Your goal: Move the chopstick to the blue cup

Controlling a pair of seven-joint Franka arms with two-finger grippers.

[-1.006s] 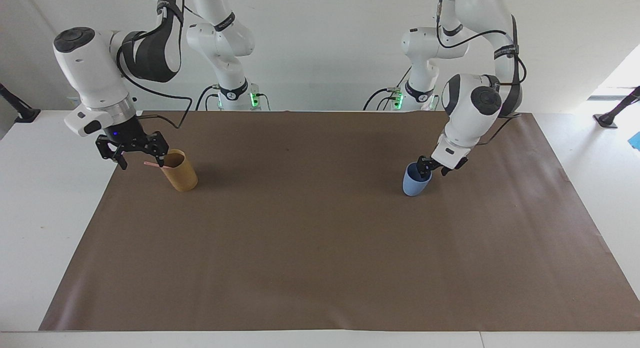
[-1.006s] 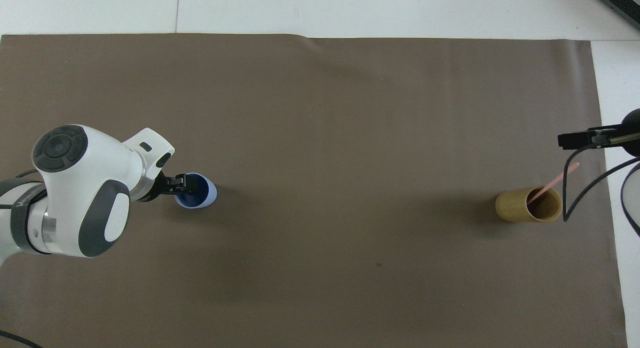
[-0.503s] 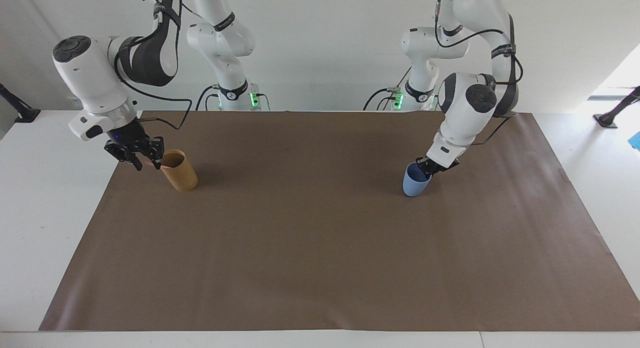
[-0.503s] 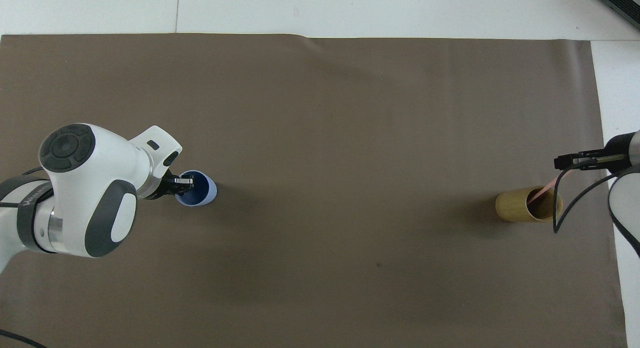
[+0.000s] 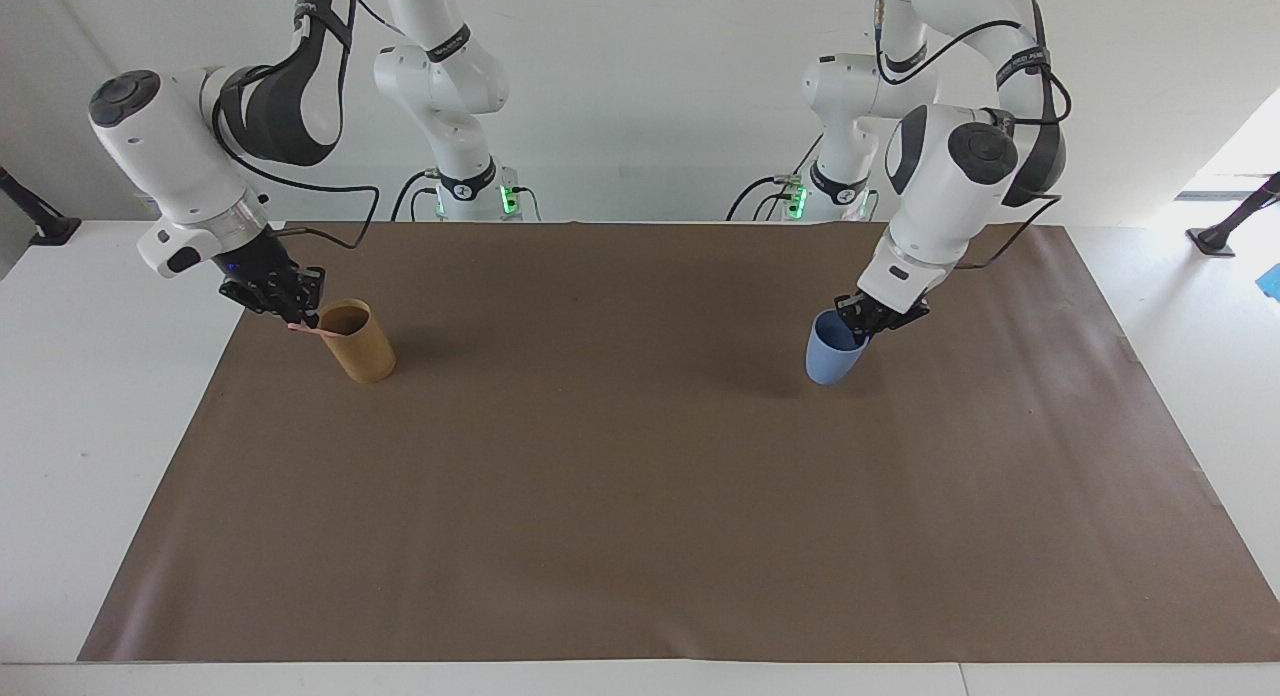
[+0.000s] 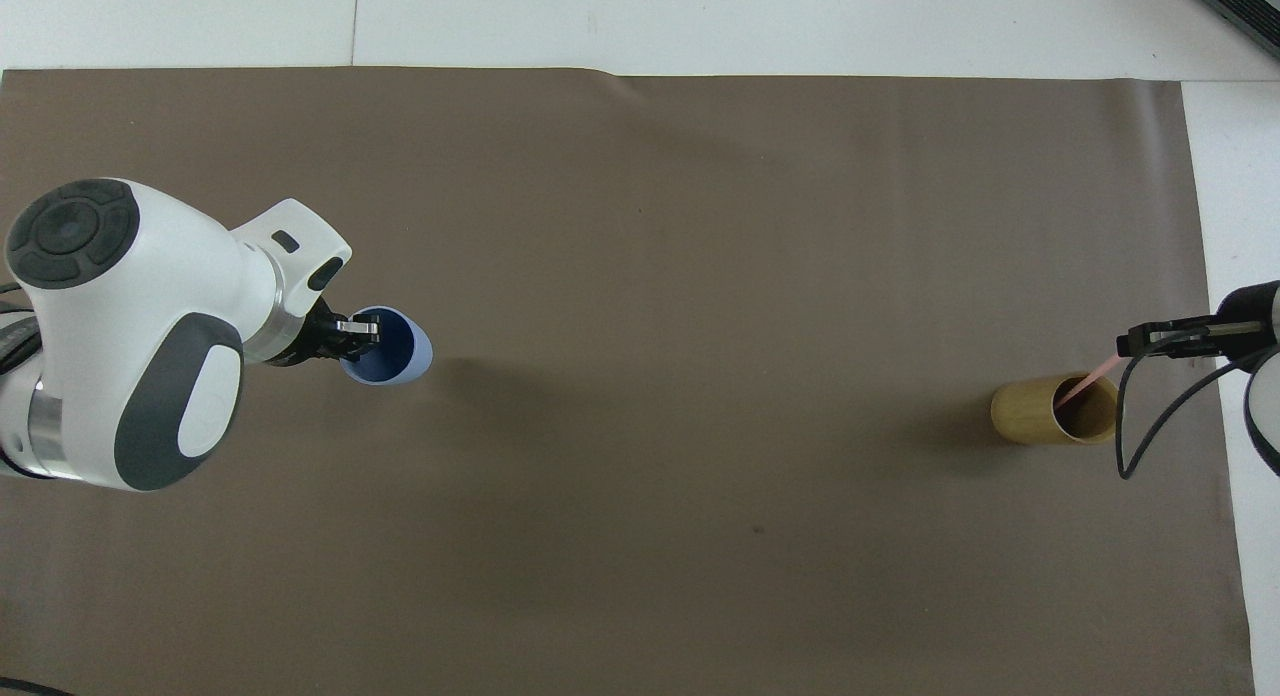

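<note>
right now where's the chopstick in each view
Facing view: the chopstick pokes from the tan cup at the picture's left, with the right gripper closing on it.
Overhead view: the chopstick slants out of the tan cup at the picture's right edge.
Shared landmark: the tan cup, at the right arm's end of the brown mat.

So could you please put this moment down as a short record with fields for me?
chopstick: leaning in the tan cup, upper end sticking out
right gripper: closing on chopstick beside the tan cup's rim
blue cup: tilted, toward the left arm's end of the brown mat
left gripper: shut on blue cup's rim
</note>
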